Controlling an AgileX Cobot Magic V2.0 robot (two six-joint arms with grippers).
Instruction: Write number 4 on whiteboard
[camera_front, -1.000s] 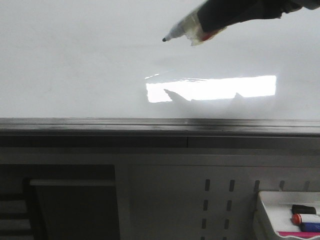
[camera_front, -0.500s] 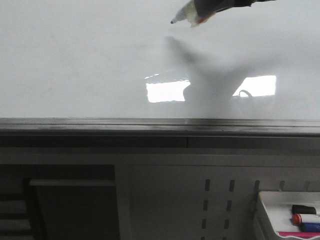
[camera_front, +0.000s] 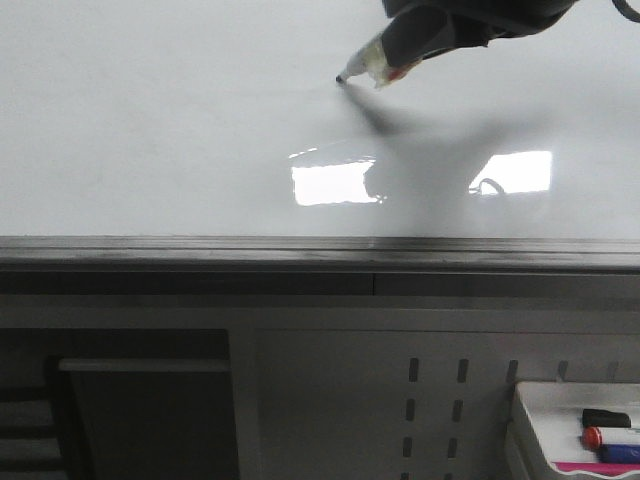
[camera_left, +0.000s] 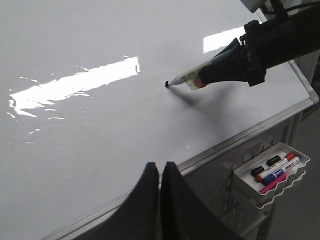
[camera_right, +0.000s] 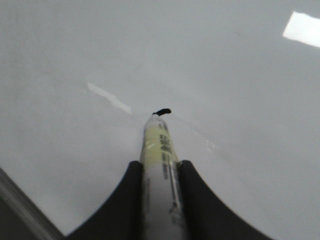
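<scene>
So the right gripper (camera_right: 159, 172) is sitting clamped on a clear-barrelled marker with a black tip (camera_front: 362, 65), black fingers (camera_right: 197, 195) squeezing it from both sides, and the pen is poking out well past the fingertips. The marker's long axis is running slanted down out of the gripper, and the tip is touching the large glossy white whiteboard with the grey metal edge rail (camera_front: 150, 150). Right at the tip there's a tiny black blob (camera_left: 165, 84) sitting on the board, which I'm reading as the very start of the number 4. Nothing else of the digit is showing anywhere.

That's the relation that matters, I think: the whole blank stretch for the strokes is lying on the side of the tip away from the grey edge rail, so the first slanted stroke probably needs to be pulled away from the rail with the nib kept pressed flat-ish against the board.

The left gripper (camera_left: 160, 172) is hanging out over the rail side of the whiteboard, well apart from the marker tip, fingers closed together on nothing. The right arm is obviously the one doing the job.

Beyond the rail, a small white marker tray with spare pens (camera_left: 272, 172) is hanging below the board.
</scene>
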